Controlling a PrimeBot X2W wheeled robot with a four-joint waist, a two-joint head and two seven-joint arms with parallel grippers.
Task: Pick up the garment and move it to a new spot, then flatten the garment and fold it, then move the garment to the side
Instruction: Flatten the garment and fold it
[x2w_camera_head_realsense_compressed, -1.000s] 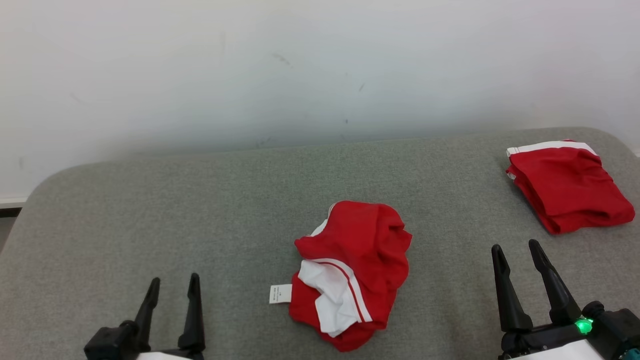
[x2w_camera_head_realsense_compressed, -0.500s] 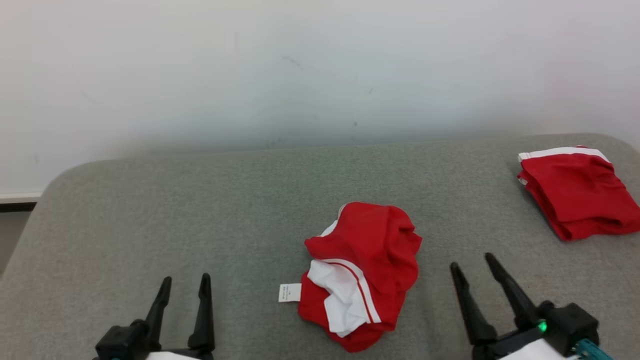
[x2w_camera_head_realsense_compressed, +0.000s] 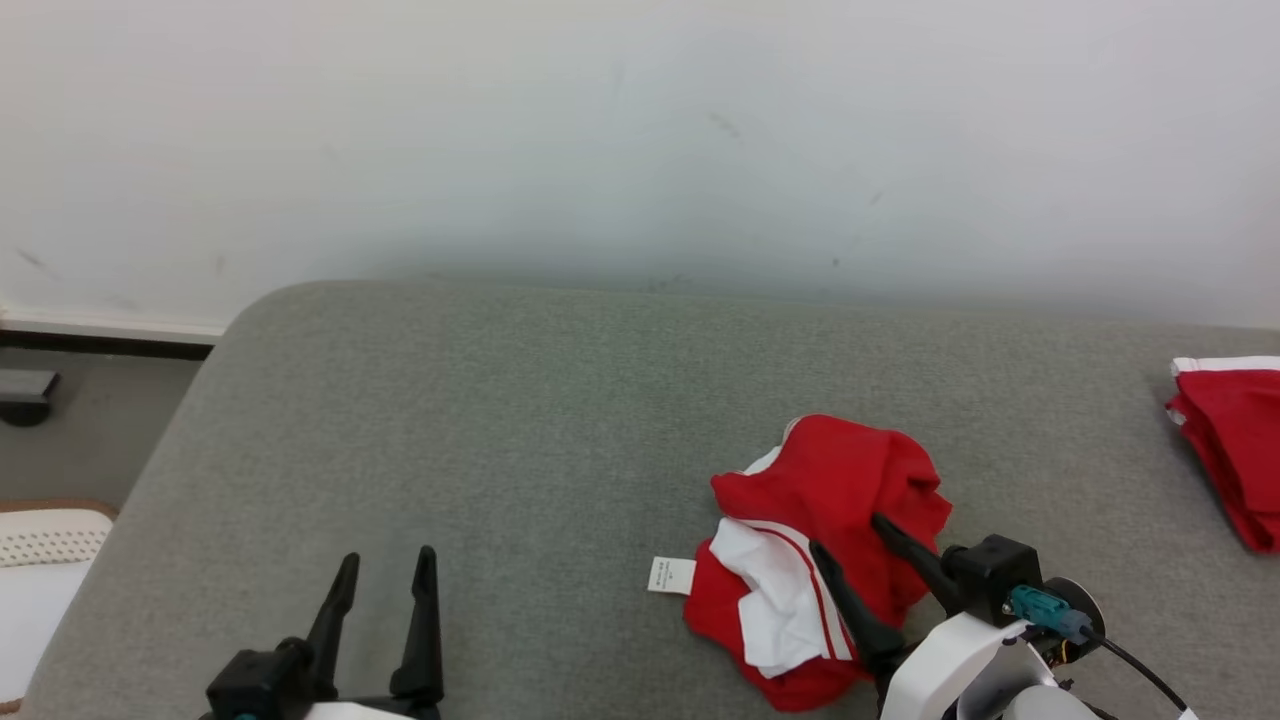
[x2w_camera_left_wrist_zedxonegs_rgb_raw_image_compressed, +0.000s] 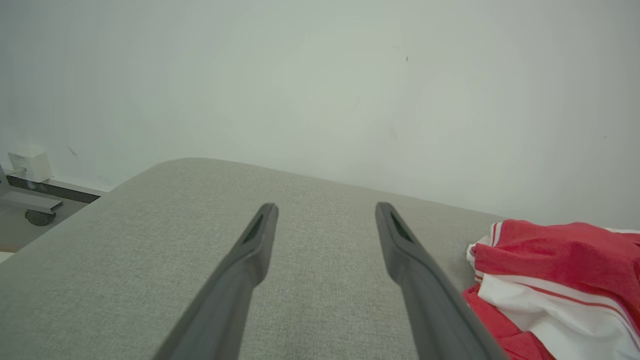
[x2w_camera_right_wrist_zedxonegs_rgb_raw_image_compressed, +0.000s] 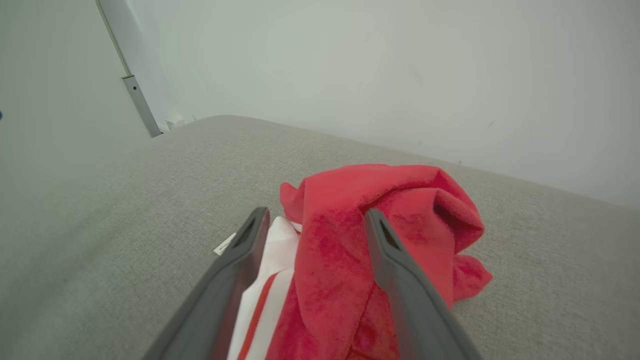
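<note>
Red and white, the garment lay crumpled on the grey worktop; the right pincer had come in over it, wide and empty, ready to grab; the left pincer waited, wide too.

A grey, fabric-covered worktop with rounded corners carries a crumpled red-and-white garment, lying at the fingertips of the right hand, and a folded red garment well off to that hand's right.
</note>
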